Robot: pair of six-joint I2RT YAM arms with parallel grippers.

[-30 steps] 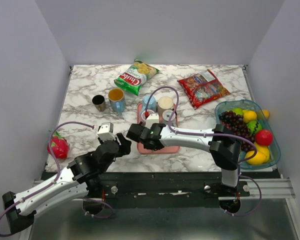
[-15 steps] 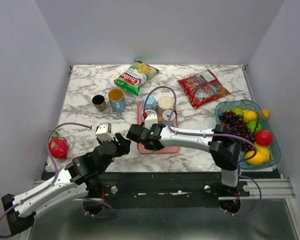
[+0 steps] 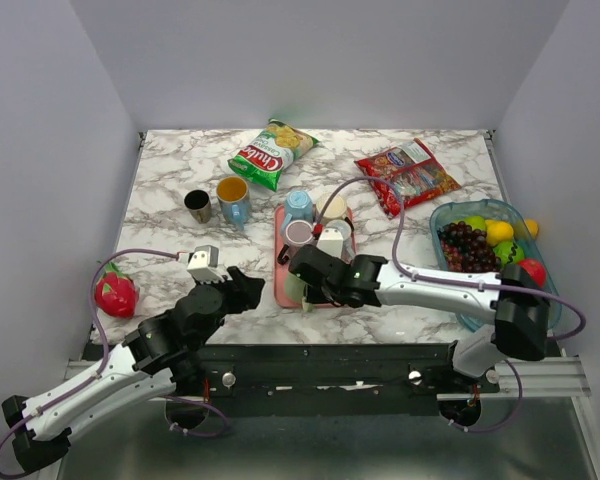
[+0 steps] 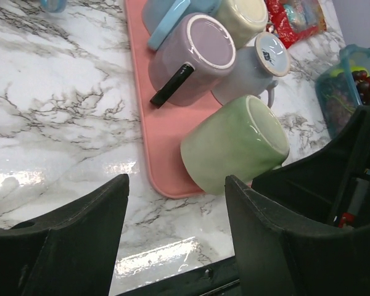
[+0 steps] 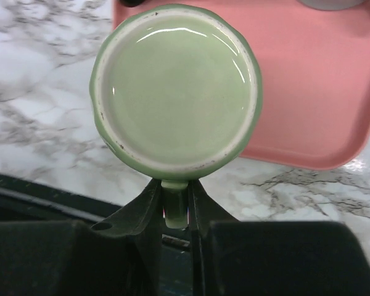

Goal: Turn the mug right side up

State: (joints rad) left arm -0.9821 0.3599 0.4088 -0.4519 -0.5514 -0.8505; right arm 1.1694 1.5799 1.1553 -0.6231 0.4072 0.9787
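A pale green mug (image 3: 294, 288) hangs tilted over the front left corner of the pink tray (image 3: 280, 243). In the right wrist view its base (image 5: 176, 86) faces the camera. My right gripper (image 5: 174, 185) is shut on the mug's handle, and it shows in the top view (image 3: 312, 283). In the left wrist view the green mug (image 4: 237, 145) leans over the tray (image 4: 154, 142). My left gripper (image 4: 176, 185) is open and empty, just left of the mug, above the table (image 3: 248, 292).
On the tray stand an upside-down purple mug (image 3: 298, 234), a blue mug (image 3: 298, 205), a cream mug (image 3: 330, 207) and a white mug (image 3: 332, 240). A blue mug with an orange interior (image 3: 233, 197), a dark cup (image 3: 197, 205), snack bags (image 3: 272, 153), a red dragon fruit (image 3: 115, 295) and a fruit basket (image 3: 510, 290) stand around.
My right arm has swung its elbow out to the right, and the green mug is now lifted and tilted off the tray. The left gripper has barely moved.
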